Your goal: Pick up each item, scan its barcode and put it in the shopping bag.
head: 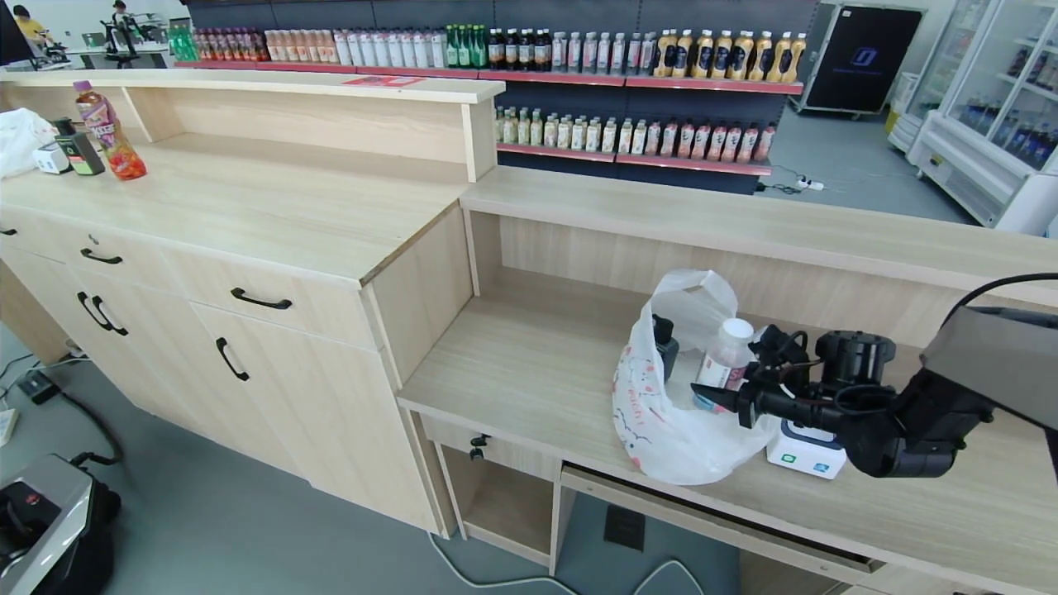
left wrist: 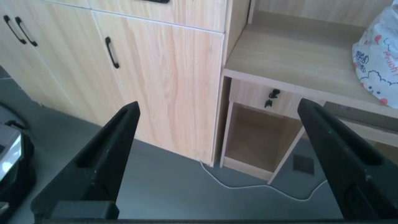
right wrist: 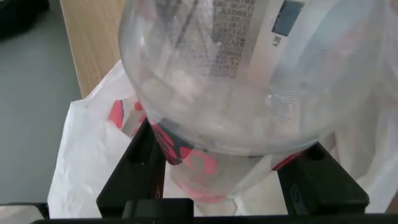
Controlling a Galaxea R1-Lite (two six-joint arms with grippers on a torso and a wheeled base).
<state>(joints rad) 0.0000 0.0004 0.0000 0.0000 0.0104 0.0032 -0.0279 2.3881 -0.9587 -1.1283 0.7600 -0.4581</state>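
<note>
My right gripper (head: 734, 373) is shut on a clear bottle (head: 726, 357) with a white cap and a red-and-white label, held upright in the mouth of the white shopping bag (head: 661, 421) on the low counter. In the right wrist view the bottle (right wrist: 249, 81) sits between the black fingers (right wrist: 134, 171) with the bag (right wrist: 87, 149) underneath. A dark item (head: 664, 343) stands inside the bag. My left gripper (left wrist: 217, 162) is open and holds nothing, hanging above the floor in front of the cabinet; the bag (left wrist: 379, 56) lies far off to its side.
A small white scanner box (head: 806, 450) sits on the low counter (head: 512, 372) right beside the bag, under my right arm. On the high counter's far left stand a red drink bottle (head: 107, 132), a dark bottle (head: 78, 149), a small white box (head: 51, 157) and a white bag (head: 16, 140).
</note>
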